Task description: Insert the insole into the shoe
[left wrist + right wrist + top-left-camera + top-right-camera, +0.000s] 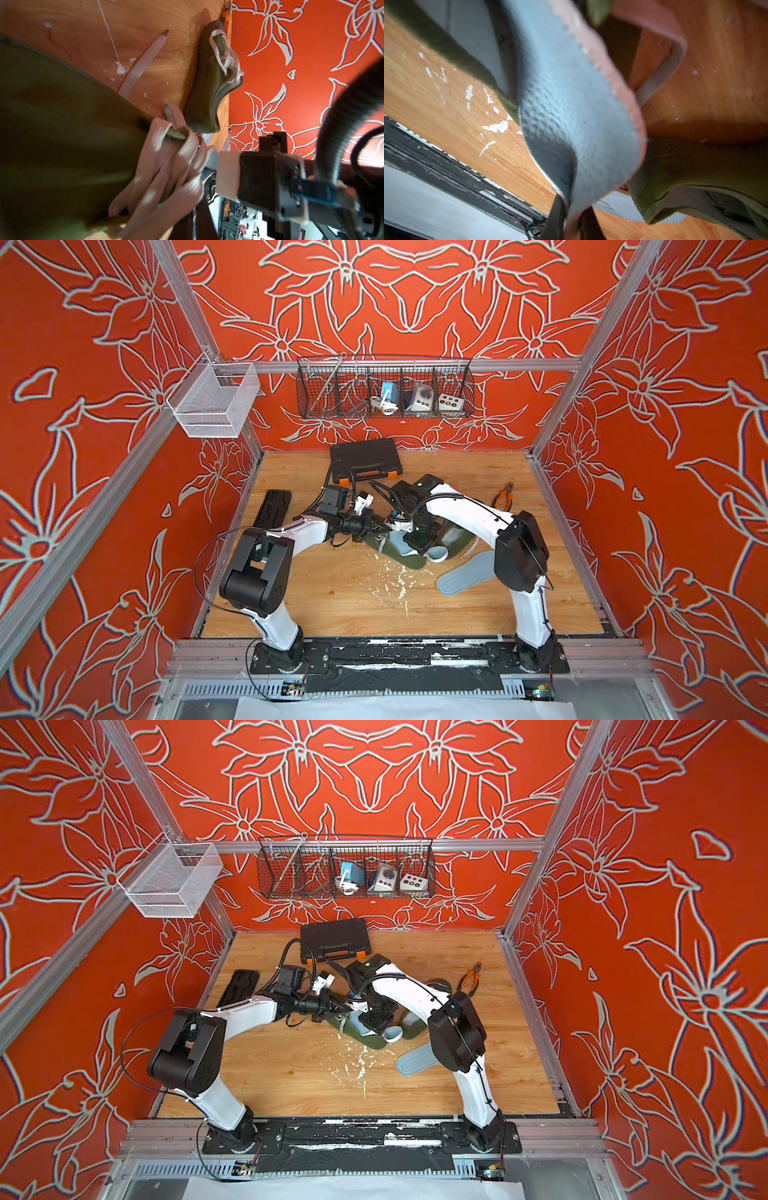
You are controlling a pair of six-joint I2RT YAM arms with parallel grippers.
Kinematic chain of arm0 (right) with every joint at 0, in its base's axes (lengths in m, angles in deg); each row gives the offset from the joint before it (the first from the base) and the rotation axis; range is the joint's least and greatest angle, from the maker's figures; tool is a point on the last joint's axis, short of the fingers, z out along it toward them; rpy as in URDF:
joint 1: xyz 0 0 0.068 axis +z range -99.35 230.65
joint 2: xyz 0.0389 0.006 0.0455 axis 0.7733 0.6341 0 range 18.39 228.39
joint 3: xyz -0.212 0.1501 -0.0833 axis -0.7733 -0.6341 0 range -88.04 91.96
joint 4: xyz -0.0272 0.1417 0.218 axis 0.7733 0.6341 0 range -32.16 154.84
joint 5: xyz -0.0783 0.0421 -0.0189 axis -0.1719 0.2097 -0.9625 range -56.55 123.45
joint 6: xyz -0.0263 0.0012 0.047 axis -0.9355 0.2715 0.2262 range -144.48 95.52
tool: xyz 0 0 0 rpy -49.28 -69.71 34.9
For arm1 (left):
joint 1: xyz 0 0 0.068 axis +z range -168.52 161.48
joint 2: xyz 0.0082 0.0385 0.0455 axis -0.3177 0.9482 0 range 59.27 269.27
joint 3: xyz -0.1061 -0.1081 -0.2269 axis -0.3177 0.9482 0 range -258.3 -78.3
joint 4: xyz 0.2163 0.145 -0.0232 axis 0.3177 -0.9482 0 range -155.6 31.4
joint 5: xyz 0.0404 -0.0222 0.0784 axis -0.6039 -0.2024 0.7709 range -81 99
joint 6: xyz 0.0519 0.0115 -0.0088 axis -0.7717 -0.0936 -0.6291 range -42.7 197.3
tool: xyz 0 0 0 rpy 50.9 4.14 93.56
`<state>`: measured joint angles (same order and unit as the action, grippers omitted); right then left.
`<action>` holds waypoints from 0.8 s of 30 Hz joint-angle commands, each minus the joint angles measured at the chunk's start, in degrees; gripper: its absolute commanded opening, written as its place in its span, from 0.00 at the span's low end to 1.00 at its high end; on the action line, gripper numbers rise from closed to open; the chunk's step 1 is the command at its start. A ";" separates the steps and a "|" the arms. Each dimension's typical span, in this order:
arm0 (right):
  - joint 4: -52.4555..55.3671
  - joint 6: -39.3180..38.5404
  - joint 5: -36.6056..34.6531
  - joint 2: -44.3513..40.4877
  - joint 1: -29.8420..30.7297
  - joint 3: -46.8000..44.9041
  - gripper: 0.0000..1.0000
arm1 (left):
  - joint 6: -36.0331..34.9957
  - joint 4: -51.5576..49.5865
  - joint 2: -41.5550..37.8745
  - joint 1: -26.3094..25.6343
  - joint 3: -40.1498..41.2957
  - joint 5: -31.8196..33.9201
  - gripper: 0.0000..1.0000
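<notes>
Right gripper is clamping the gray insole, which is bending partly inside the green shoe; left gripper fingers are sitting together at the laces.

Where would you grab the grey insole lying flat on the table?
On the insole, probably the free rounded end nearest the front, from above at a low slant: it lies flat and thin, and its other end is hidden under the right arm.

Left arm stretched inward, fingers shut, right arm arched over, fingers clamped.
</notes>
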<state>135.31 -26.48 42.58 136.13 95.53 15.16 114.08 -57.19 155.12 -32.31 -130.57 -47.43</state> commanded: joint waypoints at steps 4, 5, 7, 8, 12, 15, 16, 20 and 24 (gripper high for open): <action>1.95 4.55 9.62 0.65 -0.38 4.09 0.00 | 1.63 4.30 -3.54 -0.19 1.10 -2.89 0.00; 1.83 5.09 10.39 0.89 -0.49 4.41 0.00 | 1.76 4.51 -3.80 -0.20 1.52 -2.50 0.00; 1.51 5.43 11.56 1.59 -0.54 4.90 0.00 | 2.63 5.71 -4.18 -0.29 2.47 -2.46 0.00; 1.11 5.66 11.92 2.05 -0.52 4.92 0.00 | 2.90 6.09 -4.27 -0.29 2.85 -2.52 0.00; -0.66 6.43 10.15 3.20 -0.47 5.33 0.00 | 4.45 7.81 -4.59 -0.29 4.29 -2.39 0.00; -2.45 4.73 10.16 2.94 0.50 5.67 0.00 | 5.14 8.64 -4.71 -0.28 4.90 -1.71 0.00; -2.42 4.06 9.83 2.93 0.98 5.78 0.00 | 5.28 8.82 -4.60 -0.28 4.90 -1.62 0.00; -1.30 0.84 9.51 3.43 2.33 3.84 0.00 | 7.12 11.39 -3.67 -0.28 4.57 -1.72 0.00; -3.32 1.09 9.07 1.45 2.33 -1.93 0.00 | 7.64 11.92 -3.05 0.06 3.20 -1.70 0.00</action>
<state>134.22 -23.33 51.50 138.22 97.48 16.58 120.24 -50.13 152.72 -32.17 -125.57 -45.68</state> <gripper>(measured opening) 0.113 0.047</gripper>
